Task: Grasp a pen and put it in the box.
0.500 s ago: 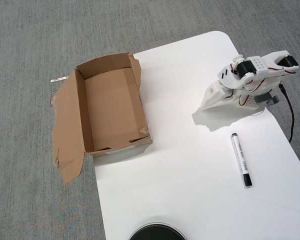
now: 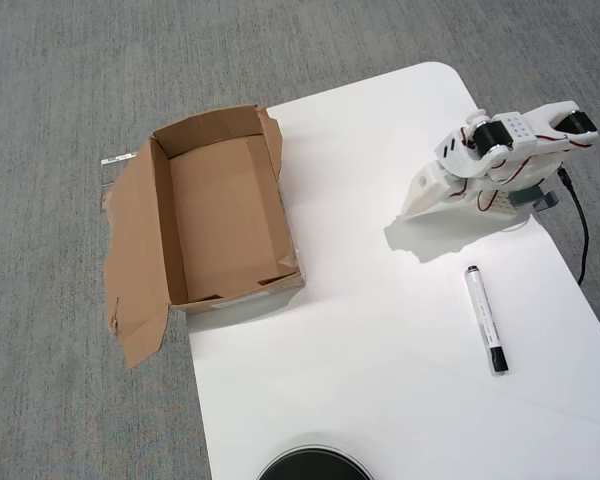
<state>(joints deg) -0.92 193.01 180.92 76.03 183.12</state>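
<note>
The pen (image 2: 485, 318), a slim white marker with black ends, lies flat on the white table (image 2: 360, 330) at the right, pointing roughly up and down in the overhead view. The brown cardboard box (image 2: 225, 220) stands open and empty at the table's left edge, with one large ragged flap (image 2: 130, 270) splayed out to the left over the carpet. My gripper (image 2: 412, 207) is on the folded white arm at the upper right, its tip resting low near the table. Its jaws show no gap and hold nothing. It is above the pen in the picture, well apart from it.
A black round object (image 2: 315, 465) pokes in at the bottom edge. A black cable (image 2: 581, 235) runs down the table's right side from the arm's base. Grey carpet (image 2: 60, 100) surrounds the table. White table surface lies between box and pen.
</note>
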